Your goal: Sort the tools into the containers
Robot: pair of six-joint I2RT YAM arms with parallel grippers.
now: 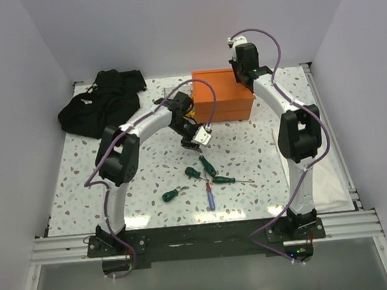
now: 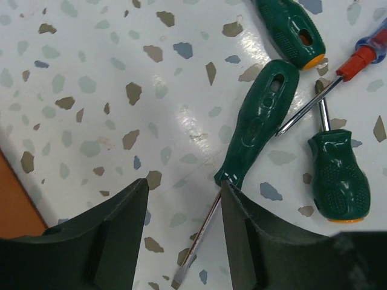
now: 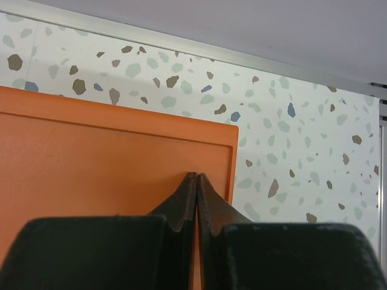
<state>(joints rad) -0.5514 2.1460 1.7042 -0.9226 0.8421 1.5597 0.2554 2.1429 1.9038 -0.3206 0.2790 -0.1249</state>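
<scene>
Long green screwdriver (image 2: 257,130) lies shaft-first within the parted left claw (image 2: 184,184)

The orange box (image 1: 223,96) is sitting flat top up toward the table's (image 1: 95,187) twelve o'clock. At its six o'clock, screwdrivers are lying flat in a loose cluster: a long green one (image 1: 207,164) at twelve, a stubby green one (image 1: 173,195) at eight, a blue-and-red one (image 1: 210,196) at six, and another green one (image 1: 224,180) at three.

Jaws apart, the left end effector (image 2: 184,196) frames a green screwdriver's (image 2: 260,121) shaft.
</scene>
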